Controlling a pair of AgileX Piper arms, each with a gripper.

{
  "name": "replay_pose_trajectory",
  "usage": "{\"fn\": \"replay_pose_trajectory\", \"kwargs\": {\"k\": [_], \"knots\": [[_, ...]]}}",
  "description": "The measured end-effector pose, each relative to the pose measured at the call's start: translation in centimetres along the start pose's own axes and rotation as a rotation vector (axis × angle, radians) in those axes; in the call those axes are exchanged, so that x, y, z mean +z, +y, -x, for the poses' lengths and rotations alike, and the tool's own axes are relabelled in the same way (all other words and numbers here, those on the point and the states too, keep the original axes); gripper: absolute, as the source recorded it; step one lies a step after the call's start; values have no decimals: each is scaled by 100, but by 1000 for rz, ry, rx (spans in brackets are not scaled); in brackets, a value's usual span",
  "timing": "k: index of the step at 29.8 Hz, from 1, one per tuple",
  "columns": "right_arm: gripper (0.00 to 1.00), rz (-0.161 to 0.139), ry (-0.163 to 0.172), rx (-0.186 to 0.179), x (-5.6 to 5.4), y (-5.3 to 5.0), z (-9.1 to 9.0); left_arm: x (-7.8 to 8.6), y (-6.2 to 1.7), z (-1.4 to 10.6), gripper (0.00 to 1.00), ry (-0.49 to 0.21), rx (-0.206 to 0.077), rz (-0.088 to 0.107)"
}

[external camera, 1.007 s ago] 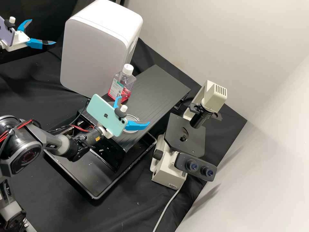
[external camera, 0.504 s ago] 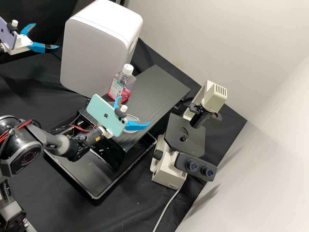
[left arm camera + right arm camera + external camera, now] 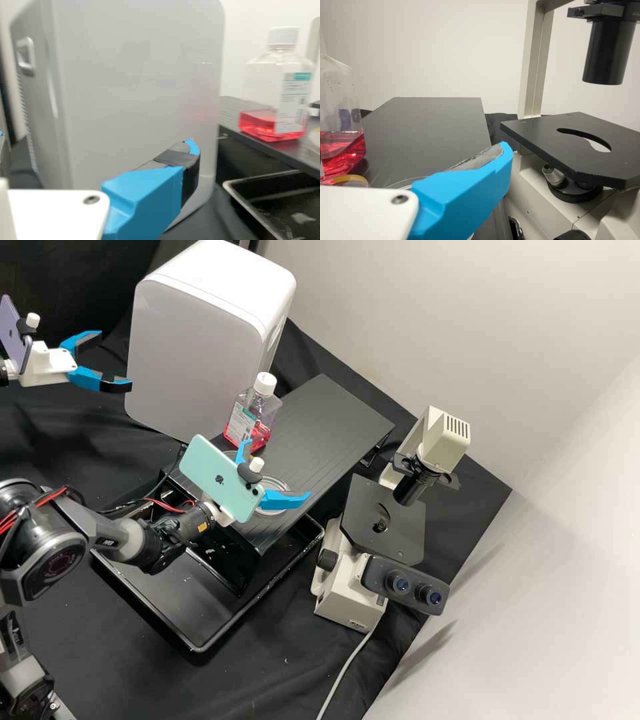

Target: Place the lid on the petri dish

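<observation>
My left tool (image 3: 115,359) has come down and rightward at the upper left of the frame, and now hangs open near the white box (image 3: 207,327). My right tool (image 3: 279,468) sits around the petri dish (image 3: 275,485) at frame centre, on the lower-left end of the black platform (image 3: 327,420); it is open and does not grip it. A bottle of pink liquid (image 3: 253,415) stands just above-left of the dish.

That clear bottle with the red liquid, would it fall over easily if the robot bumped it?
Probably not easily: the bottle stands upright and the red liquid fills just its bottom part, so its weight likely sits low. Being mostly empty, it is probably light and might slide on the black platform. Its clear walls look smooth, perhaps slippery.
</observation>
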Motion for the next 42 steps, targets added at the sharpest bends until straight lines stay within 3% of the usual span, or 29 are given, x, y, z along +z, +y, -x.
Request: {"fn": "replay_pose_trajectory", "kwargs": {"k": [3, 6, 12, 22, 33, 42], "knots": [[100, 0, 0, 0, 0, 0, 0, 40, -98, 30, 100, -28, -3, 7], [100, 0, 0, 0, 0, 0, 0, 96, -178, 67, 100, -69, -24, 6], [100, 0, 0, 0, 0, 0, 0, 203, -292, 156, 100, -137, -82, -8], [100, 0, 0, 0, 0, 0, 0, 404, -520, 264, 100, -213, -180, -2], [100, 0, 0, 0, 0, 0, 0, 584, -693, 350, 100, -287, -254, -8], [100, 0, 0, 0, 0, 0, 0, 643, -752, 382, 100, -313, -280, -12]]}}
